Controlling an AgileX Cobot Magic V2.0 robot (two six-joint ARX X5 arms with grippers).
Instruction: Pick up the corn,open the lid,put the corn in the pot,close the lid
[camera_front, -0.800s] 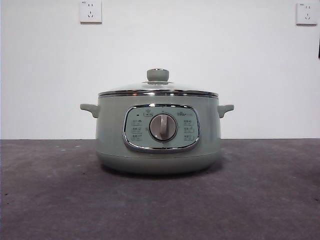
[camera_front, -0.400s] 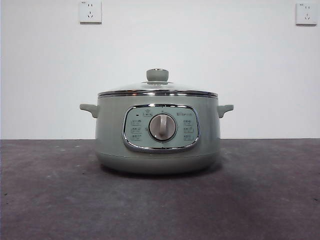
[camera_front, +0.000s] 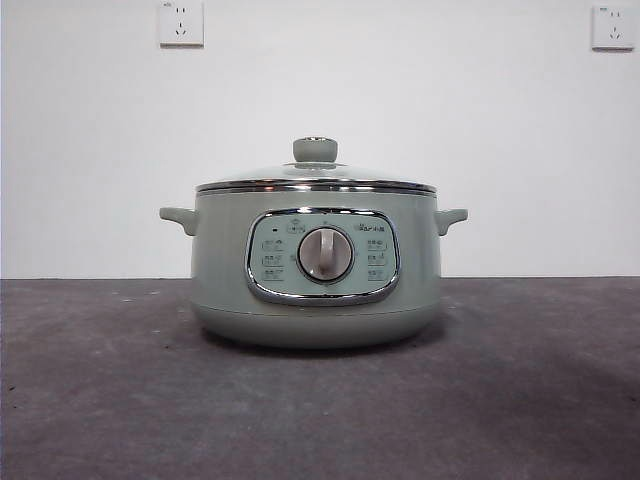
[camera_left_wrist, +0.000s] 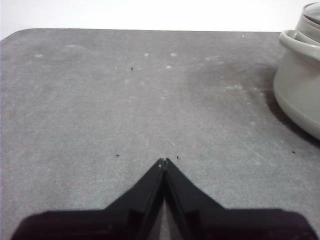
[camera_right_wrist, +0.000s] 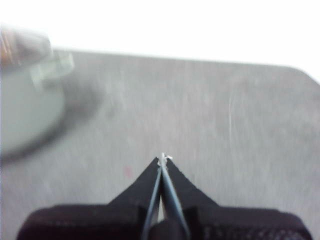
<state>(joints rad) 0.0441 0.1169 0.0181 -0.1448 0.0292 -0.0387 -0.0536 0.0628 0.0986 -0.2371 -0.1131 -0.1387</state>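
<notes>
Grey counter (camera_front: 100, 400) carries the pot (camera_front: 316, 290), its slippery, breakable glass lid (camera_front: 316, 176) best pinched by the knob (camera_front: 315, 150); left gripper (camera_left_wrist: 165, 161) and right gripper (camera_right_wrist: 163, 158) are both pressed together beside the pot.

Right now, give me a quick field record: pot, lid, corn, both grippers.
pot: pot upright on the dark table, dial facing the front camera
lid: lid seated on the pot's rim, knob up
corn: not visible in any view
left gripper: left gripper fingers shut, empty, above bare table, pot off to one side
right gripper: right gripper fingers shut, empty, view blurred, pot off to one side
contact: neither gripper touches pot or lid
</notes>
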